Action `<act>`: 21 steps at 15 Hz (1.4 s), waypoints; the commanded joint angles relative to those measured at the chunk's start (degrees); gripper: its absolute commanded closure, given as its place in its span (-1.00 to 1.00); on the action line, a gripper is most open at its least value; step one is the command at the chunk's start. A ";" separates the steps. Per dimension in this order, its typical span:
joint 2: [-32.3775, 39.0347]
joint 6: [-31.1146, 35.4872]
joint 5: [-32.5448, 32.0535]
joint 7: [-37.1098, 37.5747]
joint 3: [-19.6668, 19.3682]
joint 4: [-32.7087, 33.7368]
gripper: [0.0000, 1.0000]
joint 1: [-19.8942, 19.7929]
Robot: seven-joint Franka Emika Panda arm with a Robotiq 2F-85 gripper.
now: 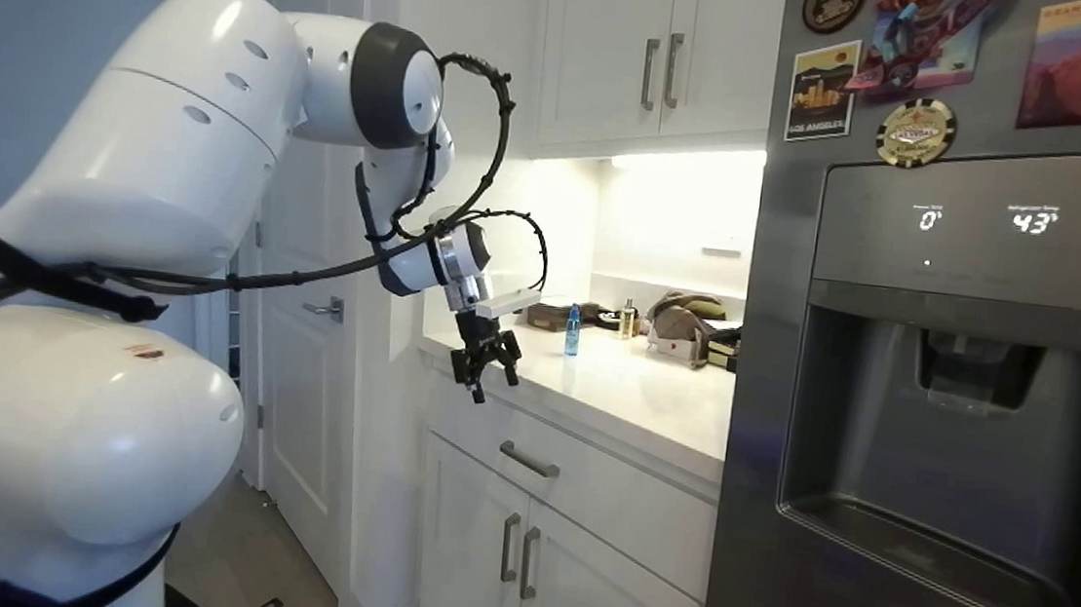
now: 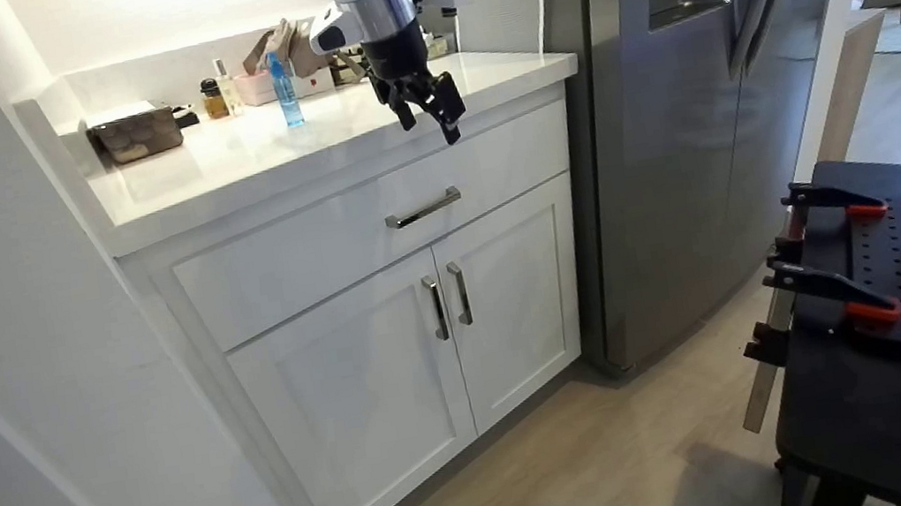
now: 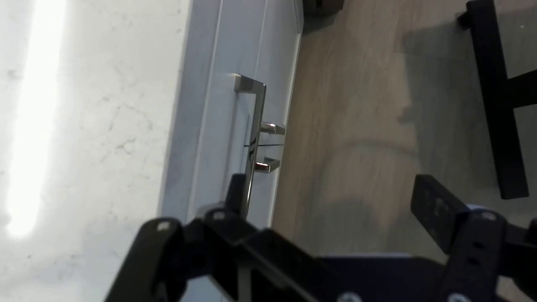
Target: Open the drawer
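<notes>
The gripper (image 3: pixel 329 188) is hanging above the front of the drawer (image 2: pixel 300 262), its fingers (image 3: pixel 235 191) pointing down and standing wide apart. In the wrist view one finger is covering an end of the drawer's handle (image 2: pixel 423 209), while its mate is showing against the floor (image 3: pixel 356 138) in front of the drawer. In both exterior views the gripper is hanging higher than the handle and apart from it. The drawer is sitting closed, its handle lying level across its front.

In an exterior view the arm (image 1: pixel 184 126) is standing in front of the drawer, a black cable (image 1: pixel 328 273) running along it. Directly above the drawer, the counter (image 2: pixel 198 179) is bearing a blue bottle (image 2: pixel 285 90); farther back from the drawer's front, a brown case (image 2: pixel 138 137), two small bottles (image 2: pixel 213 101) and a brown heap (image 1: pixel 681 321) are resting. Just below the drawer two doors (image 2: pixel 355 392) are sitting closed, each carrying an upright pull (image 2: pixel 436 309).

Beside the drawer the fridge (image 2: pixel 652 169) is standing, its display (image 1: pixel 1032 221) reading 0 and 43, its front carrying magnets (image 1: pixel 915 133). High above the drawer, wall cupboards (image 1: pixel 611 55) are hanging. Across the floor from the drawer a black table (image 2: pixel 829 393) is standing and bearing two clamps (image 2: pixel 875 312).
</notes>
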 commanded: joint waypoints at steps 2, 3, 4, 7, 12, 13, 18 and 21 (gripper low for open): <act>-1.33 8.98 -4.21 5.16 -2.35 -7.75 -1.00 2.47; -1.88 12.25 -5.92 7.46 -2.84 -10.27 -1.00 2.79; -2.18 15.40 -7.61 10.36 -3.32 -12.56 -1.00 3.05; -3.27 23.05 -15.88 21.88 -5.87 -18.47 -1.00 5.14; -3.35 28.92 -34.73 46.49 -25.01 -20.05 -1.00 22.03; -2.76 28.00 -38.33 51.29 -27.31 -19.81 -1.00 24.54; -1.86 27.17 -43.19 58.70 -26.31 -23.79 -1.00 26.66; -0.46 26.83 -43.47 59.33 -26.39 -24.43 -1.00 27.41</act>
